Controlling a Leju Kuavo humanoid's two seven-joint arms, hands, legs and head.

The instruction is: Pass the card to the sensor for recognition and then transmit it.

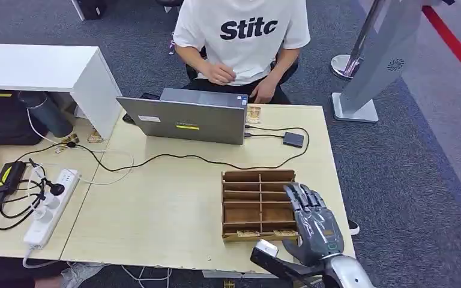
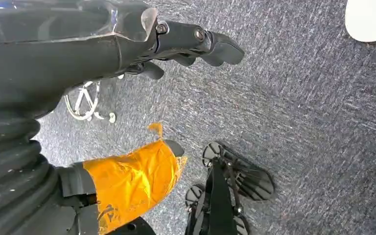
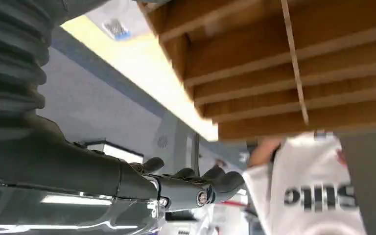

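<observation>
Still at pickup: right hand fingers spread, holding nothing, over the rack; cards sit in the slot nearest its thumb, next move pinches one.

- Your right hand comes in from the picture's left edge behind its grey ribbed cover, with the dark fingers lying nearly straight and nothing between them.
- You are looking close-up at the wooden card rack, its thin slats forming rows of slots and one thin upright divider crossing them.
- The rack sits on the pale counter, whose edge runs diagonally past the rack's corner.
- Beyond the fingers you see a person in a white T-shirt with dark lettering, both arms held low.
- A grey stand with a round grille rises from the blue-grey floor.
</observation>
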